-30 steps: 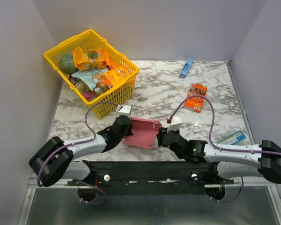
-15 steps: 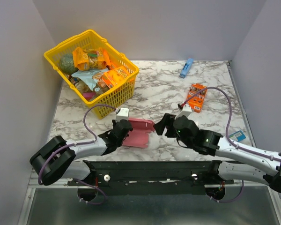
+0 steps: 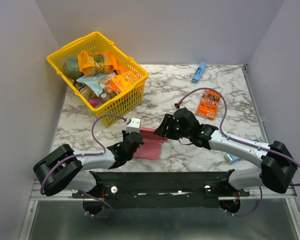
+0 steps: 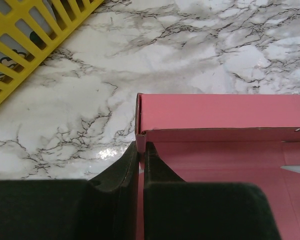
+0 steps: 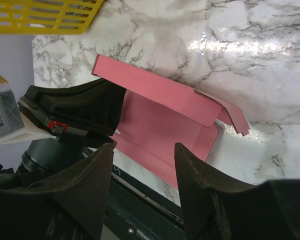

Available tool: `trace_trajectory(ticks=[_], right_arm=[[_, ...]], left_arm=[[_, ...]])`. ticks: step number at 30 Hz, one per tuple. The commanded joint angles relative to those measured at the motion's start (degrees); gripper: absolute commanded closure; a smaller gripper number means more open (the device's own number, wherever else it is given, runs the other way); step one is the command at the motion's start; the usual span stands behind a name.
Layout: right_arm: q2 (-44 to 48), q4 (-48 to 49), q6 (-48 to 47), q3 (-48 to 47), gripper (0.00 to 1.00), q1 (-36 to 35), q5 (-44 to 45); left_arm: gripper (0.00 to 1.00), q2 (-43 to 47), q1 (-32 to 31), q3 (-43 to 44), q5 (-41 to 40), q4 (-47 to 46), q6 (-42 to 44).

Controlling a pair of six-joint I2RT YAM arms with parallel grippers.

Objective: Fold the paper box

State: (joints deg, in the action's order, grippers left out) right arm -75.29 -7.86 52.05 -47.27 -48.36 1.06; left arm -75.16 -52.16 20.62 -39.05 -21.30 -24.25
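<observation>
- Finds the paper box (image 3: 151, 142) on the marble table (image 3: 175, 90), close to the near edge, between the two arms and just in front of the yellow basket (image 3: 122, 104).
- Shows it half-formed: pink floor flat on the table, long far wall raised, short left wall raised as well, and a small flap loose and tilted outward at the right end.
- Grips the short left wall with the left fingers (image 4: 122, 172), clenched tight on the thin card just below the corner where it meets the long wall.
- From the left wrist, looks straight along the pink floor, with only a hairline of card edge between the two dark pads.
- Holds the right fingers (image 5: 87, 185) part open, above the box's far right corner.
- From the right wrist, frames the raised long wall, the floor and the loose flap beyond the tips of those fingers.
- Does not touch the card with the right fingers.
- Elsewhere on the table, well apart from the pink card: an orange snack box (image 3: 209, 104) lying flat to the right, and a slim blue box (image 3: 199, 72) near the far edge.
- At the far left corner, inside the basket: a heap of snack bags and packets, mostly orange, with one pale blue.
- Beside the right arm, near the right edge: a small teal packet (image 3: 234, 157), mostly hidden under the arm.
</observation>
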Motion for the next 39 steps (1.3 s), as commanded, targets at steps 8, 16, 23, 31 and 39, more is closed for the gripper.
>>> trace_trajectory(ticks=[8,16,23,31,39], right_arm=[[-3.99,3.73,-0.28,-2.48,0.44,0.81,0.33],[-4.78,4.34,-2.57,-2.39,0.44,0.98,6.05],[-8.03,5.57,-2.92,-2.83,0.45,0.99,6.15],[-10.58,7.24,-0.73,-3.10,0.46,1.07,4.57],[-12.86,14.18,5.86,-0.81,0.49,3.71,-1.92]], left_arm=[[1.00,1.68,-0.66,-1.64,-4.46,-2.34,-0.62],[1.00,1.59,-1.10,-1.73,-5.07,-2.34,-0.27],[1.00,1.68,-1.54,-1.73,-5.51,-2.52,-0.18],[1.00,2.12,-1.89,-1.99,-6.04,-2.69,-0.01],[1.00,2.91,-2.68,-2.52,-6.57,-3.13,-0.01]])
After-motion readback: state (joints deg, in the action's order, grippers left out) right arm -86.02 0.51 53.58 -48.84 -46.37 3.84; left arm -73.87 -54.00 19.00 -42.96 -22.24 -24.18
